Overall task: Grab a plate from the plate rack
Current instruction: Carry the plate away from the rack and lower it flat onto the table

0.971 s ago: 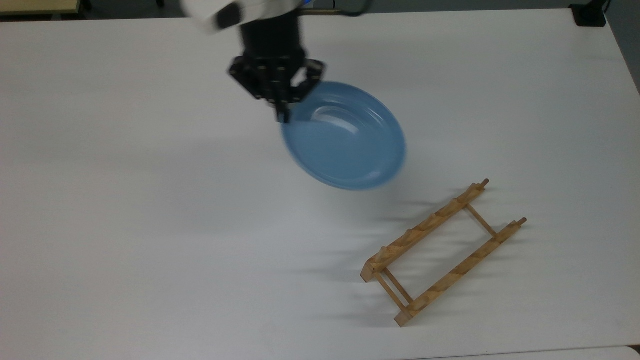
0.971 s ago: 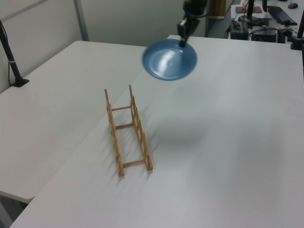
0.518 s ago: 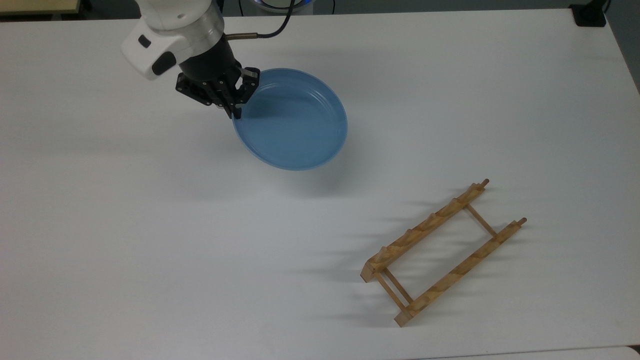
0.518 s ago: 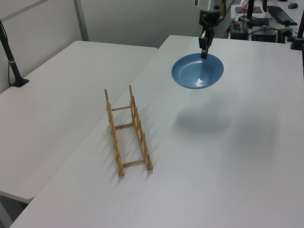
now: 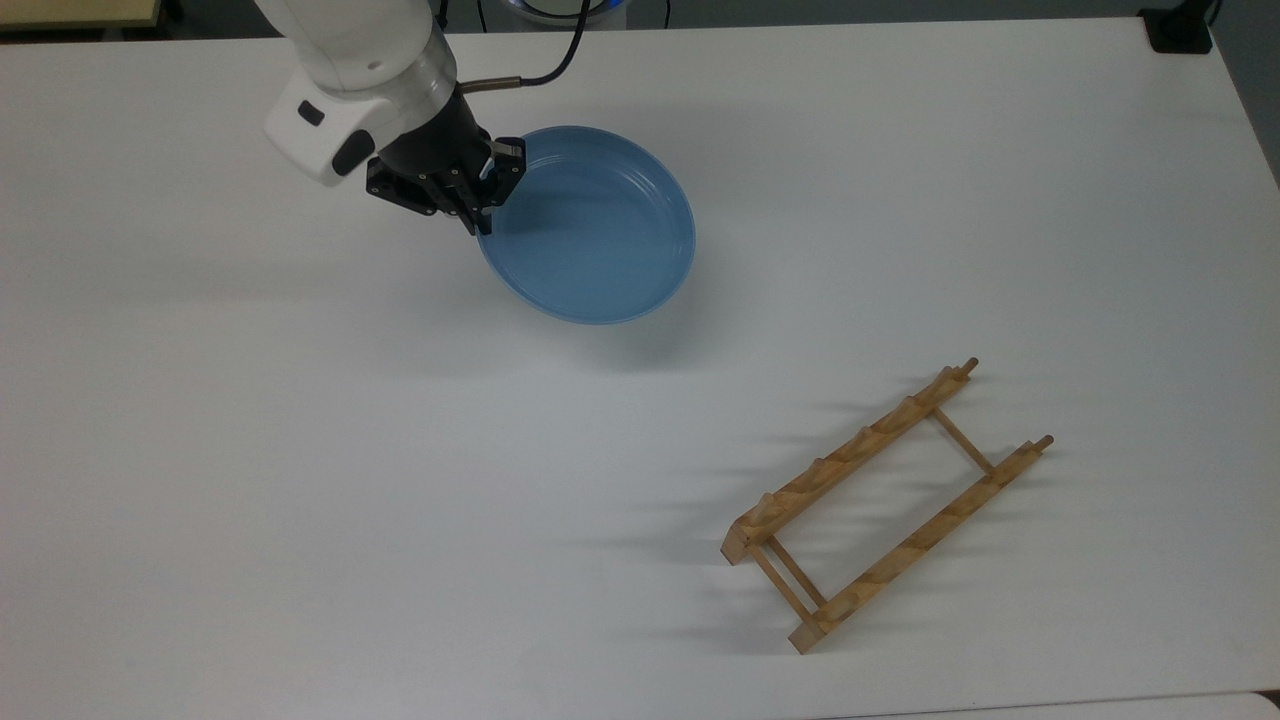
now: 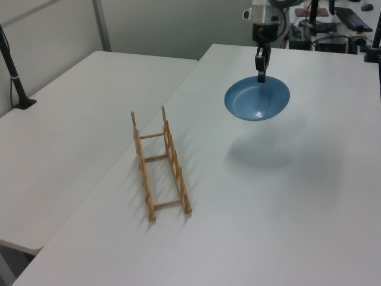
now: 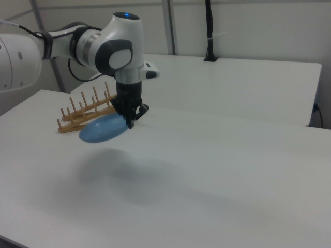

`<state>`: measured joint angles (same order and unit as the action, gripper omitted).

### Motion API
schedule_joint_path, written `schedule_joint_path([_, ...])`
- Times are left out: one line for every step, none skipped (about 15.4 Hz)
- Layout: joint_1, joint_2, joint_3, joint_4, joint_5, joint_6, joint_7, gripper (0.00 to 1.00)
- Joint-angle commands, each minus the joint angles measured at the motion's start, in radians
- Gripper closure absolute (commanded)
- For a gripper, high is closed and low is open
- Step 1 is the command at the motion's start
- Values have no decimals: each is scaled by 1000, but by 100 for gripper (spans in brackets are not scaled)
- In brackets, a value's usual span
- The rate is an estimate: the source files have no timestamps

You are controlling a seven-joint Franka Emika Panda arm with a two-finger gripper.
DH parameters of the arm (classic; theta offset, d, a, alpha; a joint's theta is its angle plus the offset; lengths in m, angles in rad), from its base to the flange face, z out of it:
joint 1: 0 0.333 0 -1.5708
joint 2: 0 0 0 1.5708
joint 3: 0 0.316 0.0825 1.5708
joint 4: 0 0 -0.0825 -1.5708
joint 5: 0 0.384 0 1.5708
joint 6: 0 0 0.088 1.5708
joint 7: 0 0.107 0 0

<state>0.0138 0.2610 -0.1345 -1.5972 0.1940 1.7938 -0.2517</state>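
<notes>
The light-blue plate (image 5: pixel 592 228) (image 6: pixel 257 99) (image 7: pixel 102 129) hangs nearly level above the white table, with its shadow on the surface below. My gripper (image 5: pixel 484 215) (image 6: pixel 261 74) (image 7: pixel 130 123) is shut on the plate's rim, at the top view's left edge of it. The wooden plate rack (image 5: pixel 884 505) (image 6: pixel 159 162) (image 7: pixel 84 112) stands with nothing in it, toward the top view's lower right, well apart from the plate. In the right view the rack sits behind the plate.
The white table (image 5: pixel 300 450) spreads wide around the plate and rack. A black clamp base (image 5: pixel 1180 30) sits at the top view's upper right corner. A black pole (image 6: pixel 13 71) stands on the neighbouring table at the left view's left.
The arm has carried the plate away from the rack and tipped it from tilted to nearly level. In the last half second it shifted only slightly.
</notes>
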Motion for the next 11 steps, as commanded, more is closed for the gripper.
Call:
schedule_joint_path([-11, 46, -7, -27, -46, -2, -69, 100])
schedule_joint_path([-21, 73, -8, -24, -63, 2, -90, 100])
schedule_joint_path([-35, 92, -8, -24, -68, 27, -119, 100])
schedule_joint_path([-44, 102, -13, -29, -68, 66, -141, 100])
schedule_joint_path([-48, 118, -20, -32, -71, 97, -155, 100])
schedule_joint_path([-48, 138, -23, -32, -80, 123, -158, 100])
schedule_joint_path([-49, 150, -24, -33, -88, 152, -159, 100])
schedule_joint_path([-51, 161, -24, -33, -91, 171, -161, 100])
schedule_joint_path([-54, 168, -25, -35, -91, 179, -165, 100])
schedule_joint_path([-57, 170, -25, -35, -91, 179, -182, 100])
schedule_joint_path([-58, 170, -28, -36, -91, 177, -210, 100])
